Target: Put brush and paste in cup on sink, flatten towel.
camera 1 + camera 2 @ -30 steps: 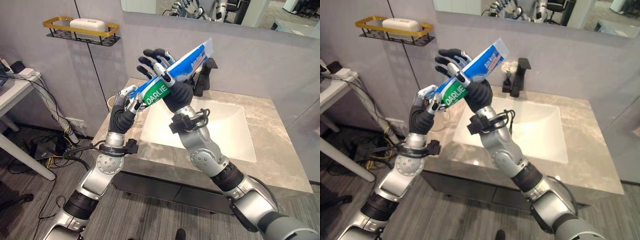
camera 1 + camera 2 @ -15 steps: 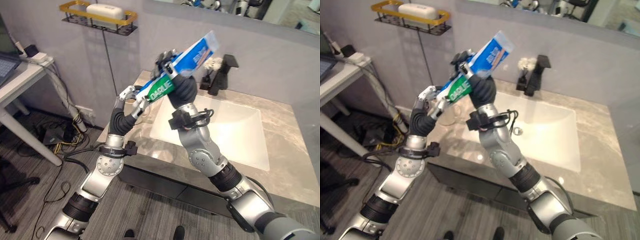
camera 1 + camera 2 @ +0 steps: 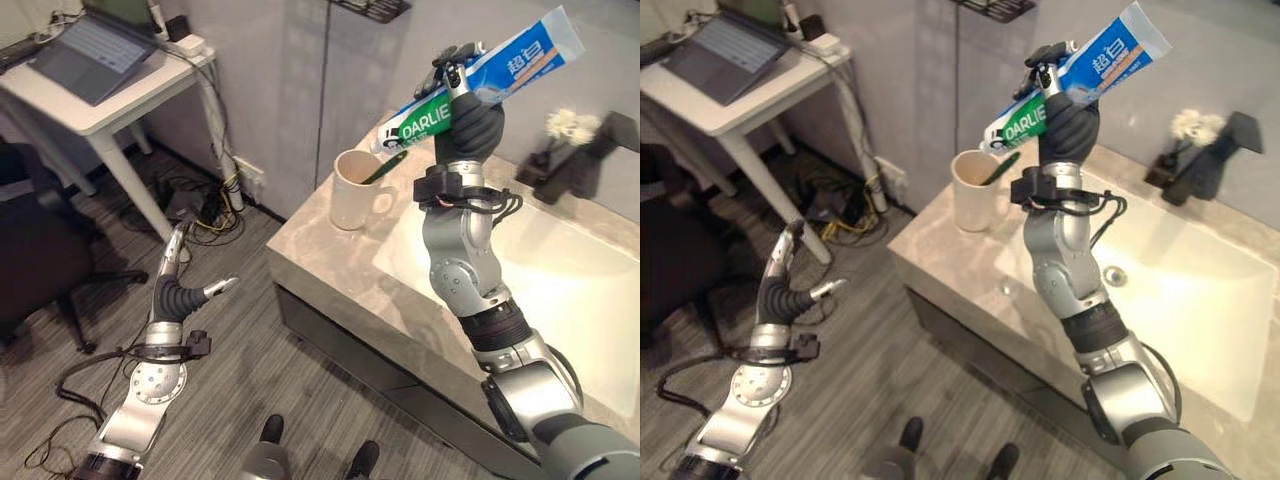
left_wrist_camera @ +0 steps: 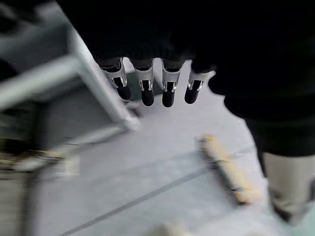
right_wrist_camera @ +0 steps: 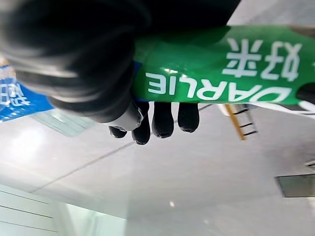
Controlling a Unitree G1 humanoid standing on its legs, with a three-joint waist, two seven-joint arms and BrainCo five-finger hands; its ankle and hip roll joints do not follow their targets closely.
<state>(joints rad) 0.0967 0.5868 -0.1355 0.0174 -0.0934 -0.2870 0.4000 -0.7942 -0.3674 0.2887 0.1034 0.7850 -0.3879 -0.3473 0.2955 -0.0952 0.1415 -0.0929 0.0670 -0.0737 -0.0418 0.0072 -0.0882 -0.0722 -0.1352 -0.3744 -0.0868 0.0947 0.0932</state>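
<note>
Toothpaste tube (image 3: 480,78): was up in the air, clamped in the right hand (image 3: 467,118), cap end pointing down toward 8 o'clock, crimped blue tail sticking up toward 2 o'clock. The cap sat just above and to the right of the cup (image 3: 354,190), not inside it.

Cup: cream mug with a handle, standing on the counter (image 3: 330,262) at about 9 o'clock from the sink basin (image 3: 560,300), near the counter's corner. A green toothbrush (image 3: 378,171) was already leaning in it, so I'd say the brush half was done.

Towel: couldn't spot it, so no idea on that part.

What could go wrong: honestly the tube looked way longer than the mug is deep. Dropped in at that slant, I'd guess it could catch the rim or knock the brush, and a top-heavy tube might tip the mug, which sat close to the edge. Letting go too high would probably bounce it onto the counter or the floor.

Right hand pose: forearm nearly upright, wrist raised high over the counter, fingers (image 5: 162,118) and thumb wrapped round the green part of the tube near the cap.

Left hand (image 3: 172,288): hung low beside the counter at 8 o'clock, well apart from everything, over the floor. Fingers (image 4: 147,88) straight and loose, holding nothing.

Other stuff: black faucet (image 3: 580,165) at the back of the sink, white desk (image 3: 100,95) with a laptop (image 3: 95,45) off at 10 o'clock.
</note>
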